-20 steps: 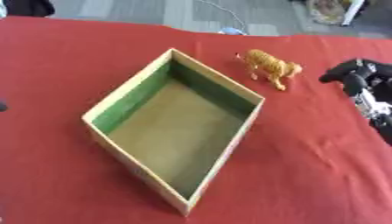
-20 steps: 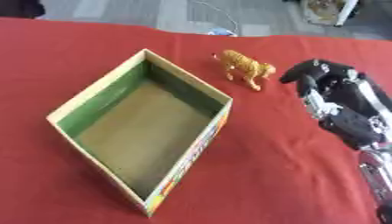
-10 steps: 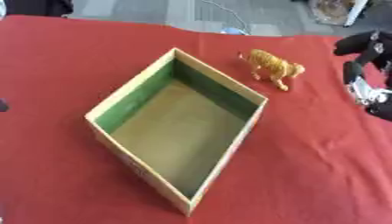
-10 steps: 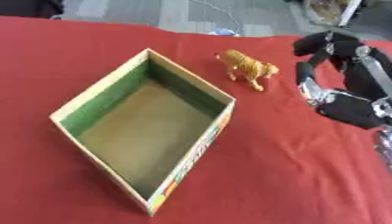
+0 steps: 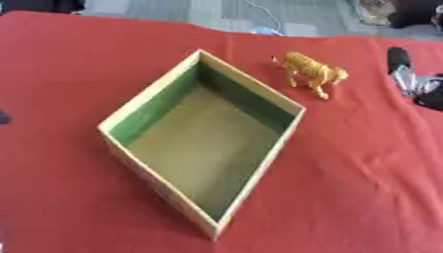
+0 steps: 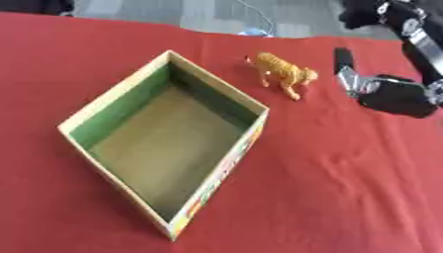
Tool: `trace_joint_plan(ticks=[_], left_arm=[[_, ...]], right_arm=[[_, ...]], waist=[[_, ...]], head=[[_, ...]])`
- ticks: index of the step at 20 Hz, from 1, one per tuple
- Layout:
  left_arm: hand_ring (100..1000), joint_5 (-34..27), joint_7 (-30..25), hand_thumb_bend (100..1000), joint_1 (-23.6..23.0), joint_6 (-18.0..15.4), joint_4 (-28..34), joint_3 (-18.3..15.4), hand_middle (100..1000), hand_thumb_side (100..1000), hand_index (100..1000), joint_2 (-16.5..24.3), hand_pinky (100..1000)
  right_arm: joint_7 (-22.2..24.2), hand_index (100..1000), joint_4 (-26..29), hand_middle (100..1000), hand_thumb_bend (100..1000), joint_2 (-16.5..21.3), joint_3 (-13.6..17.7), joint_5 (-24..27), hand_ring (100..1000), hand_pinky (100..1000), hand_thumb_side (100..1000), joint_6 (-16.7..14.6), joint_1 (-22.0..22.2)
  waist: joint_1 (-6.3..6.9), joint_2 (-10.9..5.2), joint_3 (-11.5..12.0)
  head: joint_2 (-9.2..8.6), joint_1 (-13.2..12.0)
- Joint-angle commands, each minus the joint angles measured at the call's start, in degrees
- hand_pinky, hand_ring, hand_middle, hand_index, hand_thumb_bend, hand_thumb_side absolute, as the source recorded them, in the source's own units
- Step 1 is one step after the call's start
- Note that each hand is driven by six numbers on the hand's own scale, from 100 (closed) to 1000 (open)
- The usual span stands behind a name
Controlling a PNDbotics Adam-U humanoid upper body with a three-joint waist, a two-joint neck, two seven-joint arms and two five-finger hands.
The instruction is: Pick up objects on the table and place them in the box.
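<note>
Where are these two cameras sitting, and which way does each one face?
Left eye view: in the robot's head, looking down at the red table, the box and the toy tiger; only part of the right hand shows at the right edge.
Right eye view: beside it in the head, facing likewise; more of the right hand and arm shows.
Both share table, box, tiger and right hand.

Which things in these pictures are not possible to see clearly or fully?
- Right hand: cut by the right edge in the left eye view; blurred in the right eye view, so whether it is open or shut is unclear.
- Left hand: in neither view.
- Toy animal: blur hides its face and markings.
- Box: print on its outer wall too blurred to read.
- Small pale-blue thing beyond the table: too small to identify.
</note>
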State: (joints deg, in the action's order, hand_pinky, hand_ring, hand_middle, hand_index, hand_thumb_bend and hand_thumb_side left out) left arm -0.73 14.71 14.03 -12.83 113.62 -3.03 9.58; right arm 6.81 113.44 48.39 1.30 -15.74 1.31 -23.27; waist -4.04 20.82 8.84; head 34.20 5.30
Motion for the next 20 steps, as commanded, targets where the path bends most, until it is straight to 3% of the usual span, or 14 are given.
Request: trace_joint_plan(ticks=[1,10,15,20], left_arm=[[498,0.1,-0.3,100,0.1,0.0,1.0,0.3,548,771,683,1.1,506],[499,-0.3,-0.7,100,0.0,0.1,1.0,0.6,549,769,683,1.4,507],[500,-0.7,-1.0,100,-0.1,0.4,1.0,0.8,550,767,683,1.5,506],[500,-1.0,-1.2,100,-0.3,0.5,1.0,1.0,550,764,683,1.5,506]], right_arm=[[1.7,937,1.2,805,100,4.8,-0.9,-2.0,832,943,394,1.7,-1.6],[11.9,984,-1.0,860,100,11.3,-6.8,-4.6,879,956,644,9.5,-8.2],[18.7,1000,-7.2,887,100,10.1,-10.0,-4.8,894,968,678,11.7,-14.8],[24.3,1000,-15.1,916,134,6.8,-13.2,-7.1,920,985,703,10.9,-21.5]], waist=[[0.08,-0.91,-0.1],[0.04,-1.69,-0.3],[0.08,-2.30,-0.7],[0.69,-2.79,-0.9]], head=[[0.24,0.3],[1.57,1.7],[2.86,4.4],[4.50,5.2]])
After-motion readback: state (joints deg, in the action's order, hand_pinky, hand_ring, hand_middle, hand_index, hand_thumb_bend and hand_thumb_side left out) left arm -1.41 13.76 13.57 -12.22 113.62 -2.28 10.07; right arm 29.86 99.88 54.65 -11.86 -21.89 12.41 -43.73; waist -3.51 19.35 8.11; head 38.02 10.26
